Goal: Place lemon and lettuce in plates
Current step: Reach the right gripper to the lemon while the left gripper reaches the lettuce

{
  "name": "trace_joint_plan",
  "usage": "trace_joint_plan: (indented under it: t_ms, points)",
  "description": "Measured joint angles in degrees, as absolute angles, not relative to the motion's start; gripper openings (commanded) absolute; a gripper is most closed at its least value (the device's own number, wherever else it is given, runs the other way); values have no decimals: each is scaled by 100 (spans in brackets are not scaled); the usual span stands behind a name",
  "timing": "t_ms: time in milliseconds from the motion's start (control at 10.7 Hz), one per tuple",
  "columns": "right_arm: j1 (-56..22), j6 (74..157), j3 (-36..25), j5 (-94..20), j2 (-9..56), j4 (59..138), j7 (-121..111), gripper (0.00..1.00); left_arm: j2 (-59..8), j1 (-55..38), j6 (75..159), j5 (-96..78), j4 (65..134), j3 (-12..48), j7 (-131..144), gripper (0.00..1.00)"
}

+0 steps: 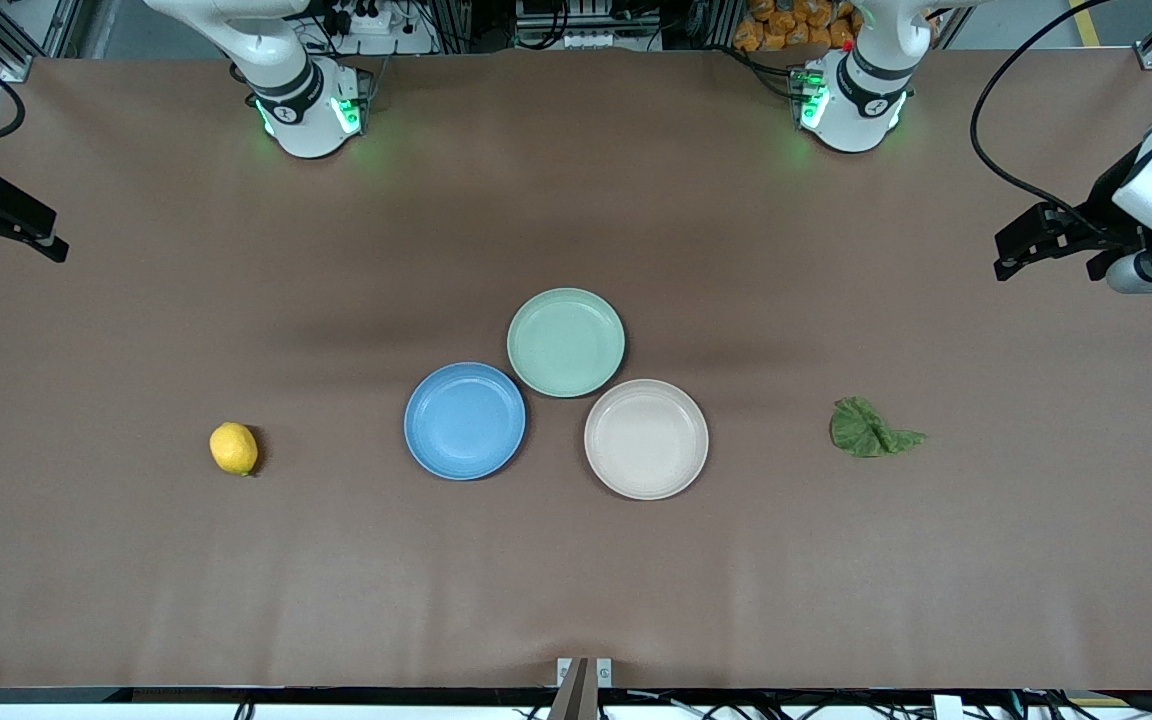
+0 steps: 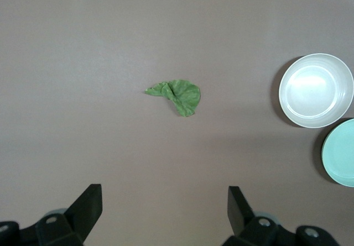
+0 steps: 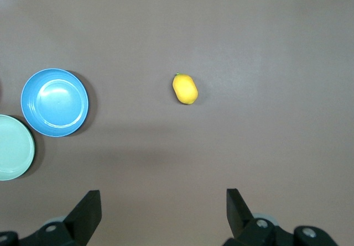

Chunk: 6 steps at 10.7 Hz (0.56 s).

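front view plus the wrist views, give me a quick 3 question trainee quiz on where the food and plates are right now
1. True or false: the lemon already lies in the blue plate.
2. Which plate sits nearest the lettuce: A mint-green plate, B beige-white plate, C blue plate?
3. Fill in: the left gripper and right gripper are both ____.

Key: 1 false, it lies on the table toward the right arm's end; 2 B; 3 open.
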<state>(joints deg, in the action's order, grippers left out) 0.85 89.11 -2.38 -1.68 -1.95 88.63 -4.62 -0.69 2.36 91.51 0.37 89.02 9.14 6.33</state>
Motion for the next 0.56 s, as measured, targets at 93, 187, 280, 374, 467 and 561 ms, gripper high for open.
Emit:
trace_joint_plan:
  t_ms: [93, 187, 280, 374, 467, 561]
  points:
    - [85, 8911, -238, -168, -194, 8863, -462, 100, -70, 236, 9151, 37, 8902, 913, 633, 100]
    - [85, 8910, -238, -168, -192, 8863, -462, 100, -73, 238, 9151, 50, 8902, 908, 633, 100]
    - [85, 8911, -238, -168, -191, 8864, -462, 100, -85, 245, 9148, 66, 8904, 903, 632, 100]
    - [85, 8910, -239, -168, -190, 8867, -462, 100, -127, 256, 9134, 77, 8918, 900, 626, 100]
    - [86, 8910, -239, -168, -188, 8871, -462, 100, -208, 272, 9118, 80, 8959, 899, 609, 100]
    - [86, 8910, -239, -168, -184, 8877, -462, 100, -345, 283, 9120, 84, 9026, 898, 600, 100]
